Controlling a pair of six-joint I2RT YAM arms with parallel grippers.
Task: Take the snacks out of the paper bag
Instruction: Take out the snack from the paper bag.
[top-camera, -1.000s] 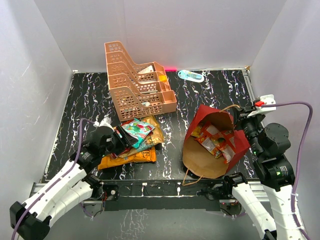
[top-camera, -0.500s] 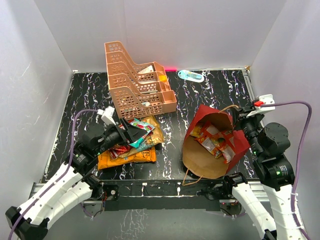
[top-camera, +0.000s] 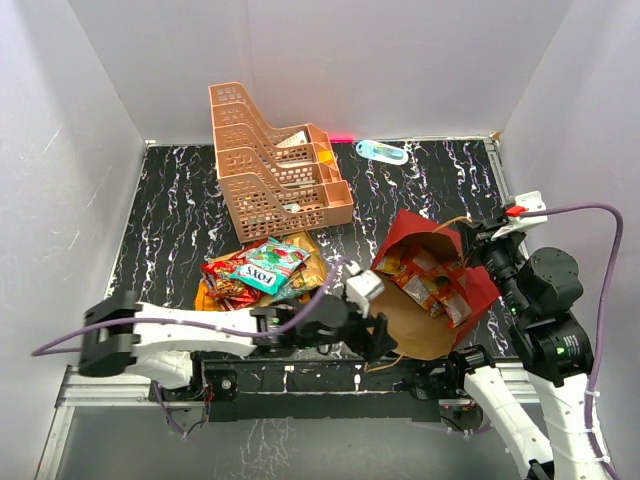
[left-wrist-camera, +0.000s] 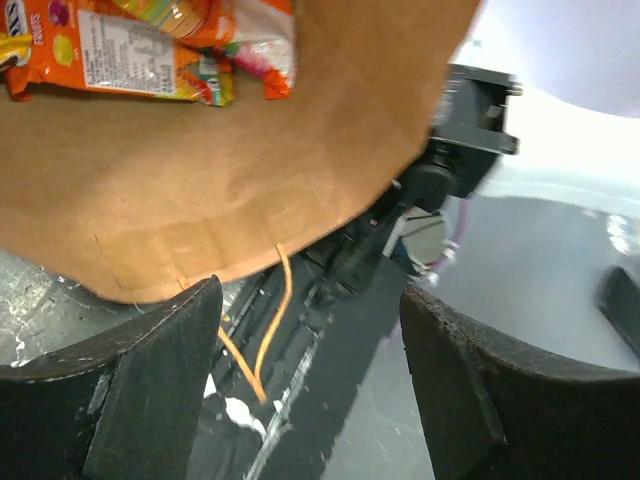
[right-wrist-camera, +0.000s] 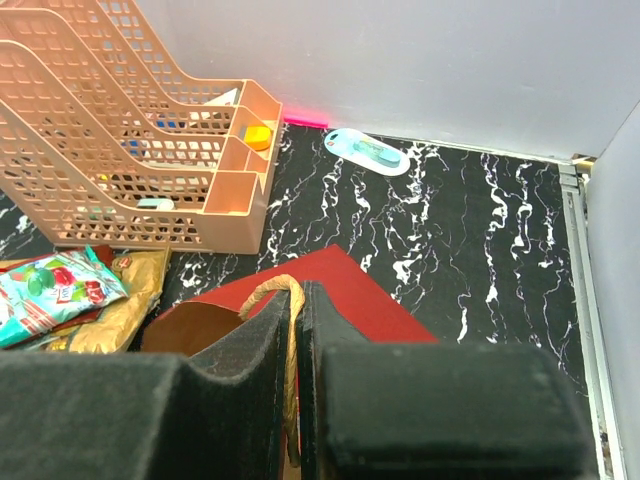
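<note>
Snacks (top-camera: 430, 285): several lie inside the bag (top-camera: 405, 328) at right, and others are already out at left.
My right gripper (right-wrist-camera: 296, 300) pinches the far handle (right-wrist-camera: 270, 283) so the mouth stays propped. My left gripper (left-wrist-camera: 310, 385), fingers spread, hangs at the near rim, ready, I judge, to reach for 1 packet.
</note>
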